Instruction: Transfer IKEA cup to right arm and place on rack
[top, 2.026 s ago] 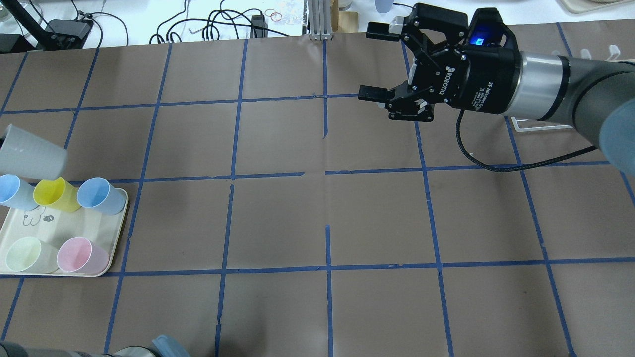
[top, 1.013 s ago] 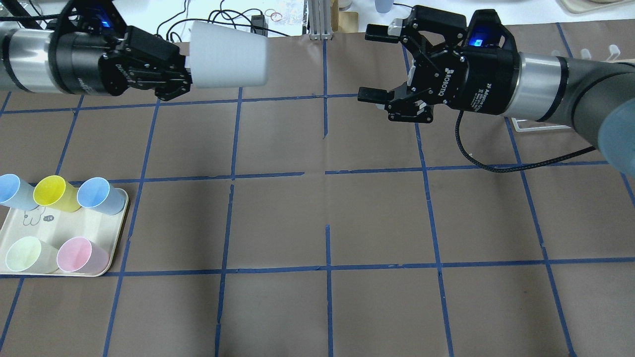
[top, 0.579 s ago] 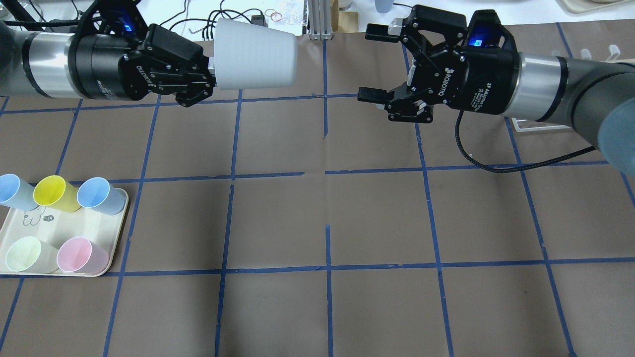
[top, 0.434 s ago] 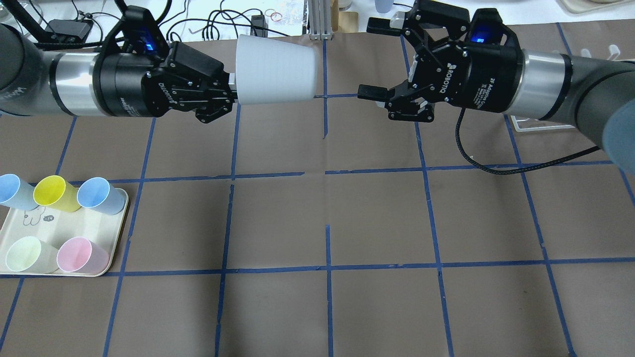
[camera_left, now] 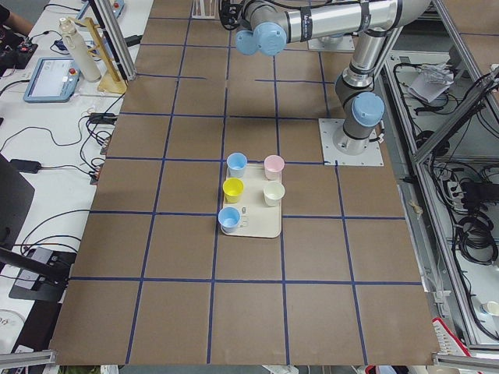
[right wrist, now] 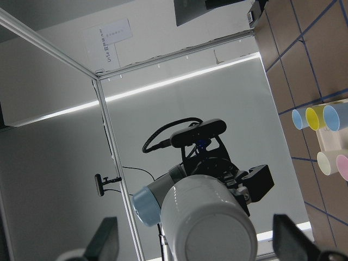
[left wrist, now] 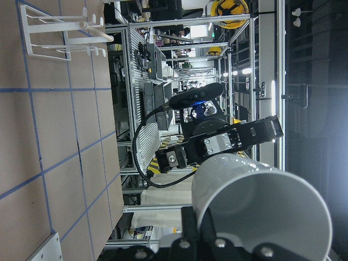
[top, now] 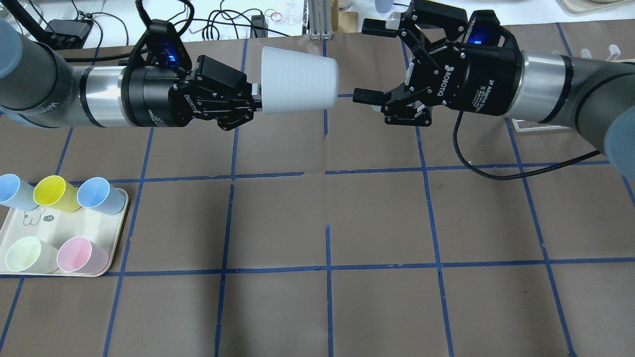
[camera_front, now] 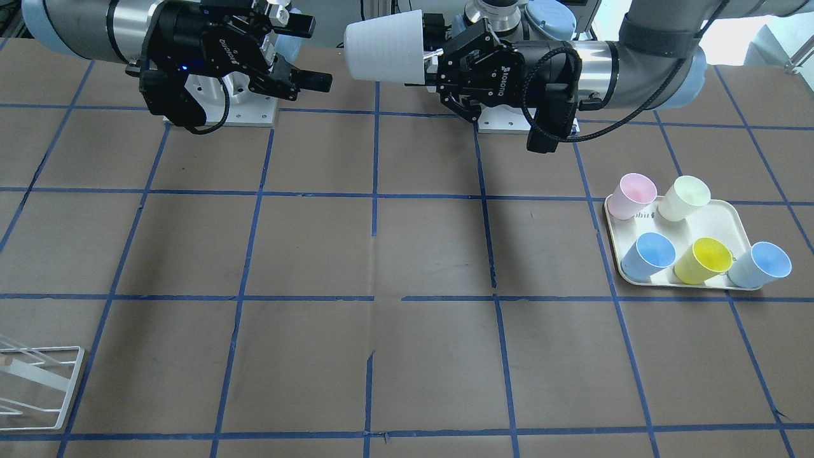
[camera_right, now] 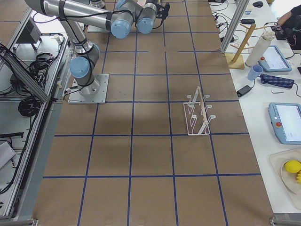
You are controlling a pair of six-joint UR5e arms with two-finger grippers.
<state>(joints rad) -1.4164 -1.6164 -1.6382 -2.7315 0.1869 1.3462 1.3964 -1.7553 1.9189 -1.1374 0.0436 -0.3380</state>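
IKEA cup (top: 299,79) clamped in left pincer (top: 256,97); right pincer (top: 366,60) wide (tray (top: 47,229) holds five pastel cups (top: 79,255)).

The pale grey tapered plastic tumbler (top: 297,79) looks matt, with faint fine ridges round its wall and a soft sheen on its smooth base. The black left gripper (top: 255,94) and black right gripper (top: 366,59) have matt bodies with white print. Each wrist carries a brushed silver metal band, and the right arm (top: 590,99) is dull dark grey beyond it. A black braided cable (top: 496,168) looks woven. The brown paper-like table cover (top: 377,218) is matt under slightly shiny blue tape lines (top: 387,266). The cream rounded tray (top: 101,228) is smooth and matt, and its pastel plastic cups (top: 82,255) are smooth. The white coated-wire rack (camera_right: 197,134) carries a pale wood-like rod (camera_right: 202,104).
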